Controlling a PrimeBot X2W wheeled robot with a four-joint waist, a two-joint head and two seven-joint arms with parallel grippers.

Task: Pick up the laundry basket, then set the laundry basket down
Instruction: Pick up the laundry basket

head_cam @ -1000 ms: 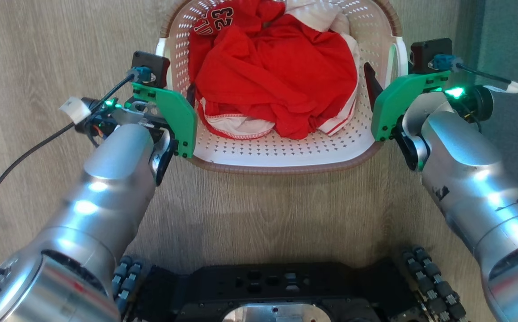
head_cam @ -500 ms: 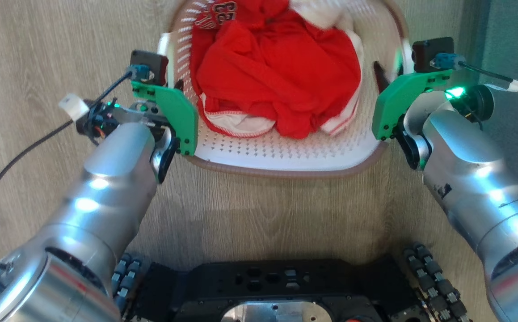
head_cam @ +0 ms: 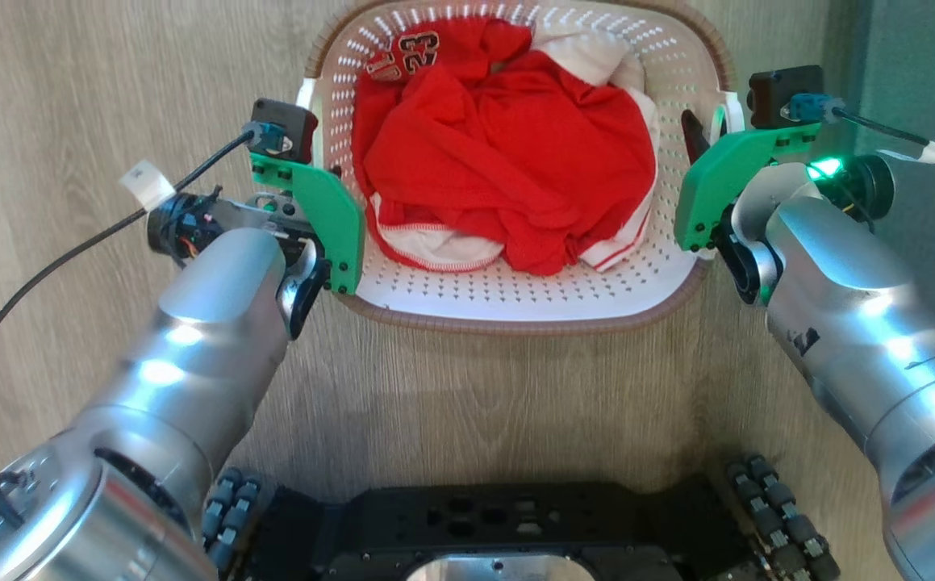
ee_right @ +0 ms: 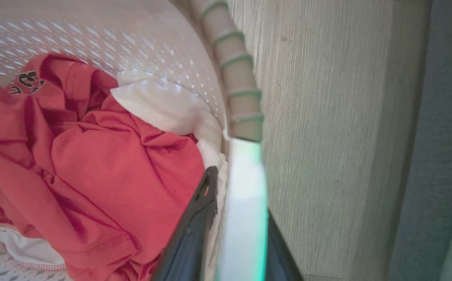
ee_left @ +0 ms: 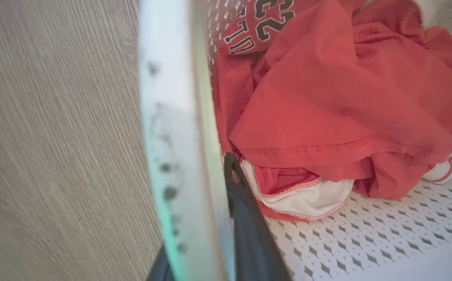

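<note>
The left claw [head_cam: 323, 173] and right claw [head_cam: 707, 133] had just clamped on opposite sides of the basket [head_cam: 515, 292], which was between them. Against half a second before, it looked smaller and sharp, its far rim now in view.

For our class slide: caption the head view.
Left fingers and right fingers grip opposite sides of the laundry basket holding red and white clothes above wood-look floor.
</note>
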